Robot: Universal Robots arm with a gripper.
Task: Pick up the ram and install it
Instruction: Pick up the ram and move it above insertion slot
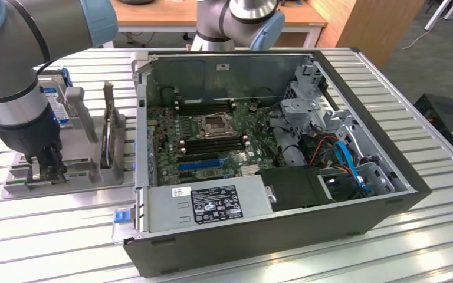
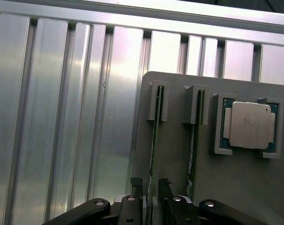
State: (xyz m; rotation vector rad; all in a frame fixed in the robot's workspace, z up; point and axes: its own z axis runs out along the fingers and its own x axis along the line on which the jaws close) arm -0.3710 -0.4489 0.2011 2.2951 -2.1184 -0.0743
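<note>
The ram (image 2: 155, 126) is a thin green stick standing on edge in a slot of the grey holder (image 2: 235, 187). A second green stick (image 2: 192, 136) stands in the slot beside it. My gripper (image 2: 151, 190) is down over the first stick with one black finger (image 2: 137, 185) on each side, and a slim gap shows on both sides. In the exterior view the gripper (image 1: 49, 171) is low over the holder (image 1: 85, 174), at that view's left of the open computer case (image 1: 273, 230).
A square silver processor (image 2: 249, 125) lies in a pocket of the holder. Inside the case, the motherboard has black memory slots (image 1: 210, 144) beside the processor socket (image 1: 214, 125). A dark card (image 1: 110, 130) stands upright on the holder. The table is ribbed aluminium (image 2: 62, 117).
</note>
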